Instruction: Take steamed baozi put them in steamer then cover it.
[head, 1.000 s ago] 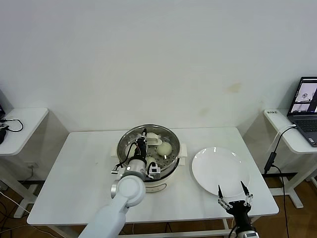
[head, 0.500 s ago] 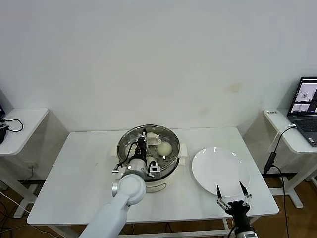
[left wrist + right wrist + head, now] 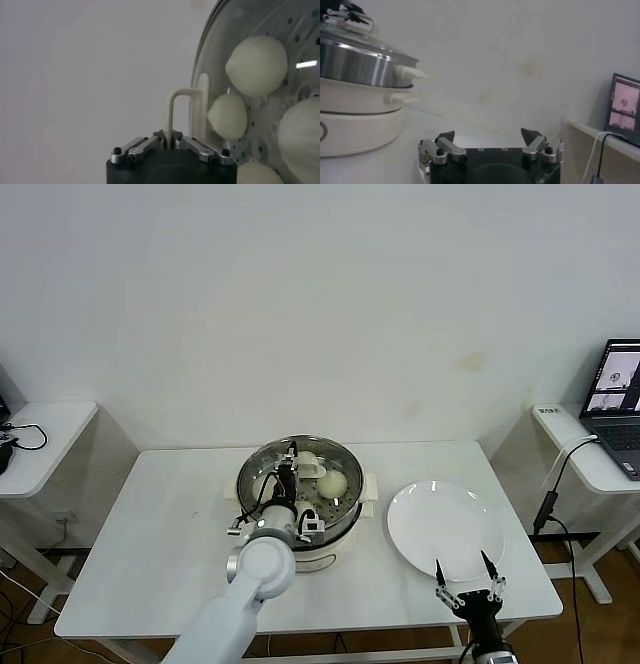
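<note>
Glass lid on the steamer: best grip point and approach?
Grip the lid by its cream bar handle at the centre, from straight above. The handle stands up as an arch off the glass, and the rim is too wide. The left gripper is already there.

My head camera looks forward and down on the steamer (image 3: pixel 300 494) from some way off. My left wrist camera sits right over its cover (image 3: pixel 235 75), very close. My right wrist camera looks level along the surface (image 3: pixel 395 162), catching that steamer's side.
</note>
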`<move>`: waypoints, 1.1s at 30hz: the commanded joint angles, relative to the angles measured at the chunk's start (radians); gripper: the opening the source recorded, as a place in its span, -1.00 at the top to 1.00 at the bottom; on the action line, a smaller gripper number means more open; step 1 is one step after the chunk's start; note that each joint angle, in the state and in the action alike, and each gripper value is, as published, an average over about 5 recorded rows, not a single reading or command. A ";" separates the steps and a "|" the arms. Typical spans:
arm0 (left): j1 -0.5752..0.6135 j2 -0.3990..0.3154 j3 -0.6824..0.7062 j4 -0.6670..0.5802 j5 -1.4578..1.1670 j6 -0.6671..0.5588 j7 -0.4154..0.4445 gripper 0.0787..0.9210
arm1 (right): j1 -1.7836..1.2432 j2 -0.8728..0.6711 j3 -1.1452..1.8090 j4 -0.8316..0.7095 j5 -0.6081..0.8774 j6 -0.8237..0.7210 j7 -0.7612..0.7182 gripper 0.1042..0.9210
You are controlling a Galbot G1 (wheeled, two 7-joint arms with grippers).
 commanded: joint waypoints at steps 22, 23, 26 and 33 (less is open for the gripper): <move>0.508 0.124 -0.165 -0.572 -0.415 -0.099 -0.272 -0.77 | -0.031 -0.010 -0.015 0.025 -0.006 0.007 0.001 -0.76; 0.562 0.118 -0.191 -0.593 -0.500 -0.129 -0.324 -0.77 | -0.035 -0.018 -0.014 0.028 0.003 0.007 -0.001 -0.76; 0.704 0.108 -0.306 -0.618 -0.881 -0.264 -0.488 -0.77 | -0.041 -0.038 -0.014 0.037 0.031 0.008 -0.007 -0.76; 0.915 0.105 -0.569 -0.565 -1.572 -0.470 -0.641 -0.77 | -0.044 -0.043 -0.056 0.050 0.055 -0.016 -0.019 -0.76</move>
